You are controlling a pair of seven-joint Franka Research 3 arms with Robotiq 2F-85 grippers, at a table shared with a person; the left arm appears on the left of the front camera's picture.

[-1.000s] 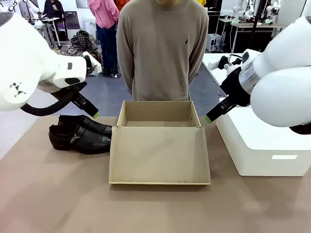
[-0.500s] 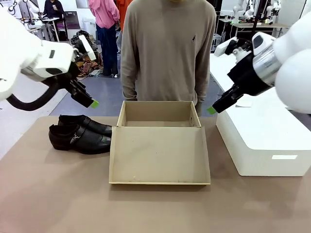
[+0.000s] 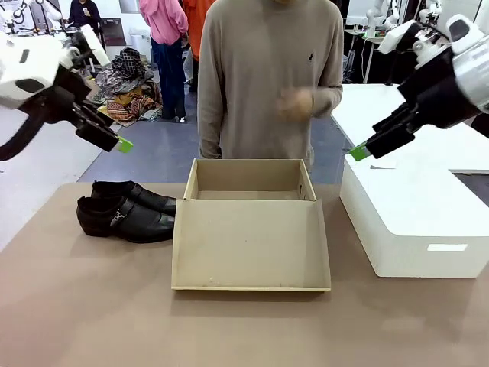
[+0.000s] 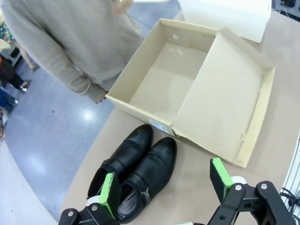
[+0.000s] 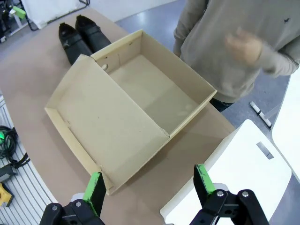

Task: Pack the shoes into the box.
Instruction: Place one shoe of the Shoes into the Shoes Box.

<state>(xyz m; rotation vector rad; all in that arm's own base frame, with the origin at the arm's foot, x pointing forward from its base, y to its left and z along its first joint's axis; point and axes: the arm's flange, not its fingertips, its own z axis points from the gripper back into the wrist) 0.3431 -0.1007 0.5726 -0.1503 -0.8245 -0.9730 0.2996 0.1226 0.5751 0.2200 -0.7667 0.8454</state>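
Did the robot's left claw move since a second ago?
Yes. The left gripper went up and out to the left, farther from the shoes, which stayed put.

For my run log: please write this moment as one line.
left gripper: open, empty | right gripper: open, empty | shoes: on table, left of box | box: open, empty | person's hand: raised

glossy leather shoes (image 3: 126, 210); matt cardboard box (image 3: 250, 229).

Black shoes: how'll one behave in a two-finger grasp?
Glossy leather suggests the shoes may slip in a pinch. The open collar probably flexes when squeezed. Low heels, resting flat: likely slide, not tip, if pushed.
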